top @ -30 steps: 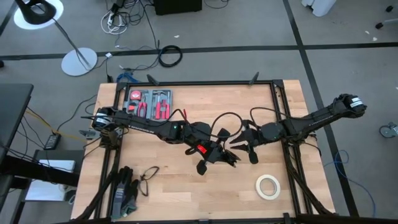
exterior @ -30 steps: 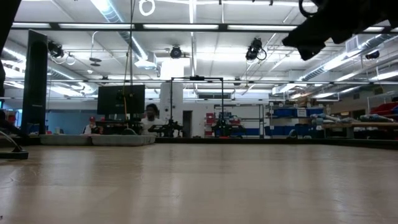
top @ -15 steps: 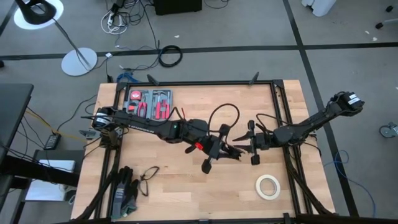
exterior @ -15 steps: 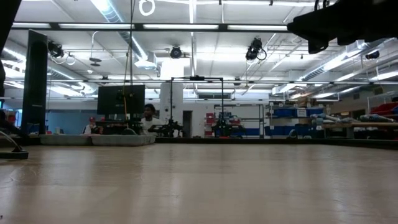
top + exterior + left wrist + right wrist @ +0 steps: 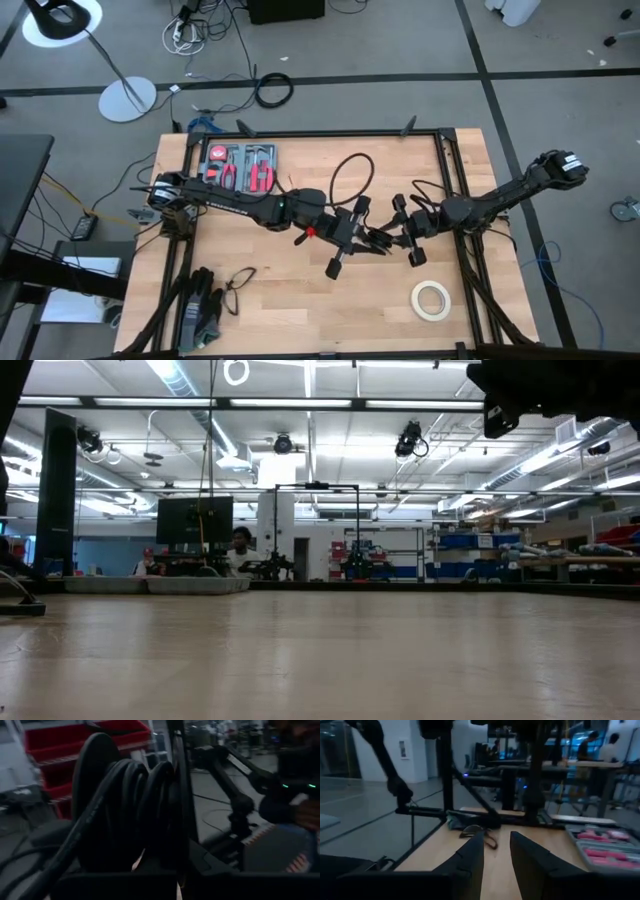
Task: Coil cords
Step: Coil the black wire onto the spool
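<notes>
High view has the left gripper (image 5: 372, 240) clenched on the cord (image 5: 345, 180) mid-bench, loop sticking up; right gripper (image 5: 402, 232) gapes just beside it. Loop could spring loose if bumped.

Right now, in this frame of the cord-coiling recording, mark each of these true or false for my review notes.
1. The left gripper is shut on the cord, whose loops show close up in the left wrist view. True.
2. The right gripper has its fingers clamped on the cord. False: its fingers stand apart with only bare table between them.
3. The tape roll lies on the table near the right arm's side, apart from both grippers. True.
4. The tool tray with red-handled tools sits at the table's near right corner. False: it is at the far left, behind the left arm.
5. A loop of cord rises behind the left gripper in the high view. True.
</notes>
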Available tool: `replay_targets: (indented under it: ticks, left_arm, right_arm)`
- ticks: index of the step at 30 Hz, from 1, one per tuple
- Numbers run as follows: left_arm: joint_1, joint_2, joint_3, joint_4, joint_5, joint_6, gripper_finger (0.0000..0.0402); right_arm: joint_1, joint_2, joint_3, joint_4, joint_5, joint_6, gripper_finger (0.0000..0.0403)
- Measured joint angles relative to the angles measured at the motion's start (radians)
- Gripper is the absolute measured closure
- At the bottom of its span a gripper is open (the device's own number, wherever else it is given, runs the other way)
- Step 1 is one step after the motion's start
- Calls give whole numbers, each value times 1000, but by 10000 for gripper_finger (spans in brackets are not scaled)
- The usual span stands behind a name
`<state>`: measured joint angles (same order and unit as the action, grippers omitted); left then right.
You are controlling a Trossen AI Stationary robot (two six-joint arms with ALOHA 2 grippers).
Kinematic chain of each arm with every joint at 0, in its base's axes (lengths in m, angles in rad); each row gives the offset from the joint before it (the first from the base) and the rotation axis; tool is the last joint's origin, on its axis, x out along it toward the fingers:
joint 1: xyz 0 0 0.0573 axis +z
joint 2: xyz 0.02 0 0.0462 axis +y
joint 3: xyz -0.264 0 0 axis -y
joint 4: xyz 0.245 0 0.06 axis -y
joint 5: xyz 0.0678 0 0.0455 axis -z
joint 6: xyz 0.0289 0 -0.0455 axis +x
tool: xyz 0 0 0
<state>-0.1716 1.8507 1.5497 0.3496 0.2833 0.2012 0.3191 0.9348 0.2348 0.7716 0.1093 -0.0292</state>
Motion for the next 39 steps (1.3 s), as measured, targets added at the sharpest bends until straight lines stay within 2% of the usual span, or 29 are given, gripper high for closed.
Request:
replay_targets:
  ticks: [4, 9, 13, 22, 28, 39]
  left_arm:
    - [-19, 10, 0, 43, -82, -1, 401]
    - [-44, 21, -1, 66, -148, 7, 401]
    - [-53, 22, -1, 90, -158, 28, 401]
    - [-65, 22, -1, 96, -159, 55, 401]
    - [-74, 23, -1, 103, -154, 57, 401]
    - [-74, 23, -1, 79, -148, 83, 401]
  right_arm:
    - [21, -1, 0, 38, 43, -79, 308]
    - [61, -2, 1, 156, 195, -214, 308]
    - [66, -2, 24, 220, 256, -334, 308]
    - [50, 69, 151, 186, 282, -486, 307]
    - [0, 121, 170, 188, 263, -466, 308]
    - [-16, 159, 170, 230, 201, -446, 309]
